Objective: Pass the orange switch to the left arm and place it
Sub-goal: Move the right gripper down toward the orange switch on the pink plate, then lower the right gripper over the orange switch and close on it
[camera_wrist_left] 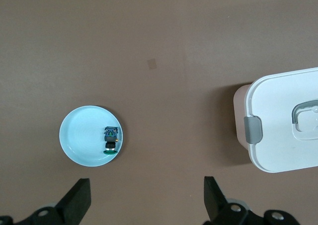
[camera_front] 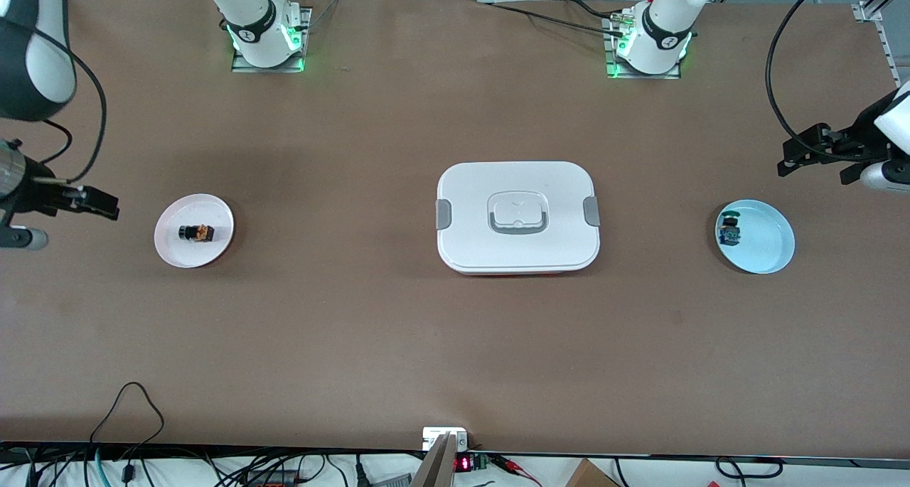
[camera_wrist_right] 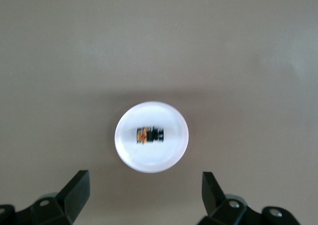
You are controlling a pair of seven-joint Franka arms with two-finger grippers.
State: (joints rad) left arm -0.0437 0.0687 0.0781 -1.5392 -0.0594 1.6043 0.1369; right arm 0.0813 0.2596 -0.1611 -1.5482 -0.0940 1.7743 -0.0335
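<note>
The orange switch (camera_front: 197,233), orange with a black end, lies on its side on a small white plate (camera_front: 170,249) toward the right arm's end of the table. My right gripper (camera_front: 96,202) hangs open over the table beside that plate, holding nothing. Its wrist view shows the orange switch (camera_wrist_right: 150,134) on the plate (camera_wrist_right: 151,161), with the right gripper (camera_wrist_right: 145,181) spread wide. The white box (camera_front: 517,217) with grey clips stands mid-table. My left gripper (camera_front: 790,158) is open and empty over the left arm's end of the table, shown in its own view as the left gripper (camera_wrist_left: 147,187).
A light blue plate (camera_front: 771,249) toward the left arm's end holds a small blue switch with a green cap (camera_front: 729,230). The left wrist view shows that plate (camera_wrist_left: 79,140), the blue switch (camera_wrist_left: 111,139) and one end of the box (camera_wrist_left: 278,120). Cables hang along the table's near edge.
</note>
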